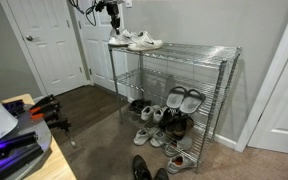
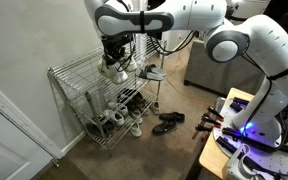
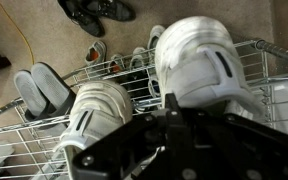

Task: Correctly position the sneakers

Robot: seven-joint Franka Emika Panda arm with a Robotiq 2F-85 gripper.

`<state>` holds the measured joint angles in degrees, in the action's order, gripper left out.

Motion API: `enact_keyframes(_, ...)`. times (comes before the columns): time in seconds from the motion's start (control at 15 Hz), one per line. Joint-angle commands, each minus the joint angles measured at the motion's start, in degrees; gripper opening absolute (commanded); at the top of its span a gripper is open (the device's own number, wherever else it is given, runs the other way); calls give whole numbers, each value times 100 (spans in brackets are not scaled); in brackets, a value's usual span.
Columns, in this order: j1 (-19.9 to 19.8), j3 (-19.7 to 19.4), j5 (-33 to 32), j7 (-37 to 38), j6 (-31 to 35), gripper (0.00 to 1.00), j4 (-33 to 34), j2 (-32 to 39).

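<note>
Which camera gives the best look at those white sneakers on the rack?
An exterior view: the sneakers sit whole, side by side atop the wire rack. The wrist view crops them close; in an exterior view they look tiny.

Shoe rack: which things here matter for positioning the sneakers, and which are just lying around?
Part of the job:
- white sneakers on the top shelf
- hand just above them
- wire rack holding them

Just lying about:
- grey slip-ons on a lower shelf
- black shoes on the floor
</note>
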<state>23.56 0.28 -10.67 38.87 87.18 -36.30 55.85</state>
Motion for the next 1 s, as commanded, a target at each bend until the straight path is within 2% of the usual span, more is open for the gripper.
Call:
enact_keyframes(0.0, -29, -24, -54, -239, -66, 3, 4, -71)
enact_keyframes(0.6, -35, -455, -67, 880, 1230, 3, 156, 359)
enact_keyframes(0.93, 28, -718, -124, 1324, 1408, 3, 114, 483)
